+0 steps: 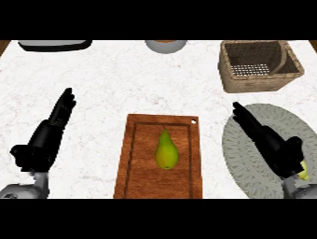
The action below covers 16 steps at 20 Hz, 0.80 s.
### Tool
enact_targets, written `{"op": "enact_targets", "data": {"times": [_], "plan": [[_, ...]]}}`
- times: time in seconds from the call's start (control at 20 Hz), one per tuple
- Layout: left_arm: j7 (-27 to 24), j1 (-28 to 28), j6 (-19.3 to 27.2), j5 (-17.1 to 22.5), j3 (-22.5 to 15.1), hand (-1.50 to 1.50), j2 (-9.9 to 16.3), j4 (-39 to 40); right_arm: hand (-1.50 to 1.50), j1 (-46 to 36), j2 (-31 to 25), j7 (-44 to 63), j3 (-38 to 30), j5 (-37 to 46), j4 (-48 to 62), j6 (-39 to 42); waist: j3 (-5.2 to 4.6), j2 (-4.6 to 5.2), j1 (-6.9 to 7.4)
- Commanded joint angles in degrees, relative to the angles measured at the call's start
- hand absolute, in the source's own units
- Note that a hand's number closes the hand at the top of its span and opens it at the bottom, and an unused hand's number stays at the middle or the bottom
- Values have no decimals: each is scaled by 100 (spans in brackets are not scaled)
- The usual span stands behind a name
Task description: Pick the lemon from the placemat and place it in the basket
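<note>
Lower right of frame: grey placemat (258, 121) on white worktop (120, 79); lemon (304, 172), a yellow sliver, lies on it, mostly hidden beneath right hand (275, 144), fingers straight, gripping nothing, apparently poised to grasp. Upper right: wicker basket (258, 83), destination. Lower left: left hand (48, 133), fingers straight, resting. Centre: pear (165, 150) on cutting board (137, 158).

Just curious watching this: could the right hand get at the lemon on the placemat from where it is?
Probably yes: the right hand is open right over the placemat, the lemon peeking out beside its wrist.
</note>
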Motion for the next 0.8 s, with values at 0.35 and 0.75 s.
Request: {"op": "enact_targets", "data": {"times": [0.35, 0.75], "plan": [[-6, 200, 536, 537, 506, 0, -601, -83, 150, 551, 167, -4140, -1523, -1221, -1533, 1613, -101, -201, -455], [-54, 399, 574, 488, 431, 0, -661, -473, -150, 3463, 785, -5841, -2387, -570, -1505, 907, -162, -35, -229]]}}
